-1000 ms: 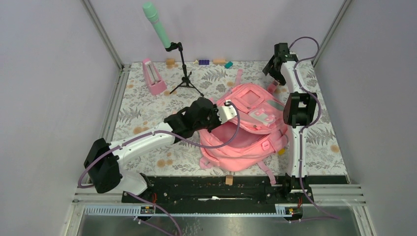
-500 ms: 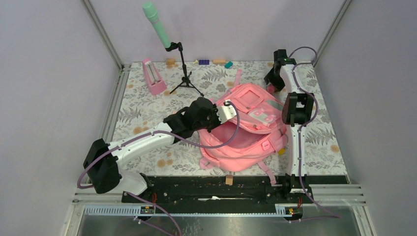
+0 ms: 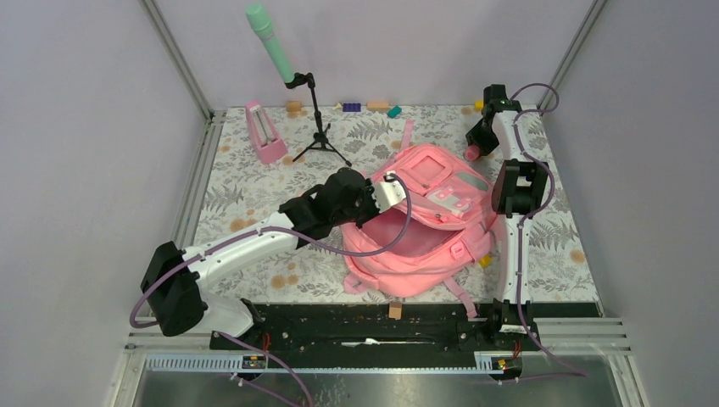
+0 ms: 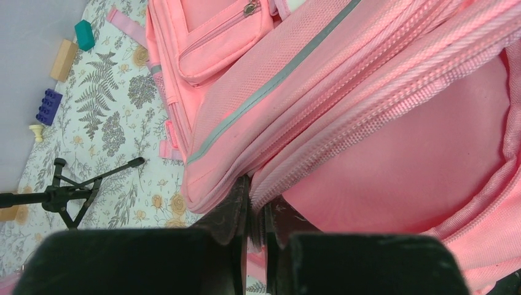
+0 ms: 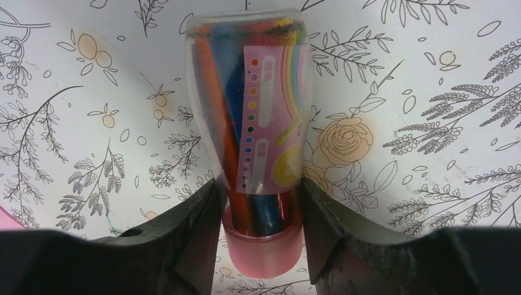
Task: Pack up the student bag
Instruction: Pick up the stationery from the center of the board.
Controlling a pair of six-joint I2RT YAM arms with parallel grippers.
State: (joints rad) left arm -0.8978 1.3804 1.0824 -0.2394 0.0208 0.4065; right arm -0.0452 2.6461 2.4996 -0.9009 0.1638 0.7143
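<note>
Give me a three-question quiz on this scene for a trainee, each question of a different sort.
1. True or false: the student bag lies with its main compartment open.
2. What lies between the jaws on the right arm? A) a clear tube of coloured sticks; B) a blue toy brick; C) a bag strap.
3. Fill in: the jaws on the left arm are shut on the bag's ____ edge.
Key: 1 true; 2 A; 3 zipper.
</note>
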